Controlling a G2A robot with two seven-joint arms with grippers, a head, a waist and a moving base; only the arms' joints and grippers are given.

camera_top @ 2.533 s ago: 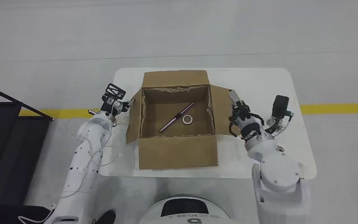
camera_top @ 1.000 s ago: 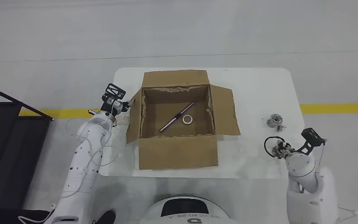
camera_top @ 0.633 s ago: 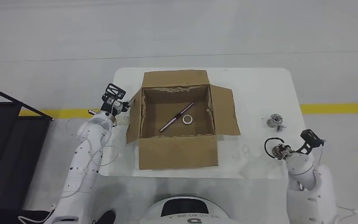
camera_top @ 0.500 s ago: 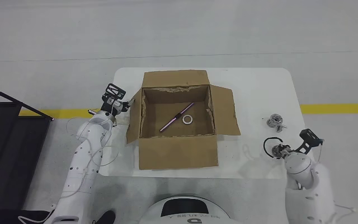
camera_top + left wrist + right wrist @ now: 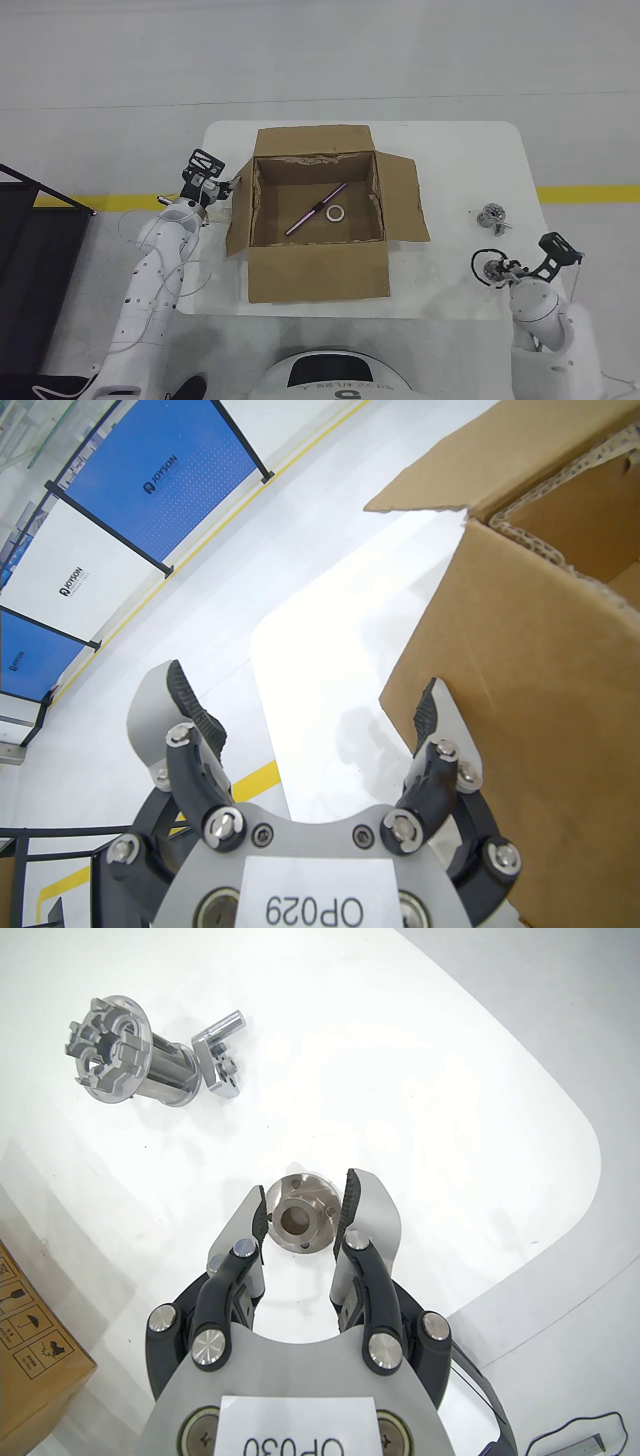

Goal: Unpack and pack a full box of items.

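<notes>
Cardboard box (image 5: pixel 315 270): 1, flaps open, mid-table (image 5: pixel 460 150). On its floor are 1 purple rod (image 5: pixel 316 208), lying diag., and 1 small ring (image 5: pixel 336 213) just beside it; can't tell if they touch.

On the table R of the box there are 3 metal parts:
- 1 finned hub (image 5: pixel 125 1060), lying on its side.
- 1 small bracket (image 5: pixel 217 1060), against the hub's end.
- 1 round flange (image 5: pixel 300 1228), well apart from the box and nearer the table's front edge, btwn the R gripper (image 5: pixel 303 1205) fingers.

Those fingers are part open around the flange, still closing, so it is not yet gripped. L gripper (image 5: pixel 302 680) hangs at the box's L outer wall, fingers spread wide, nothing btwn them. One fingertip is just beside the wall's corner, contact unclear.
</notes>
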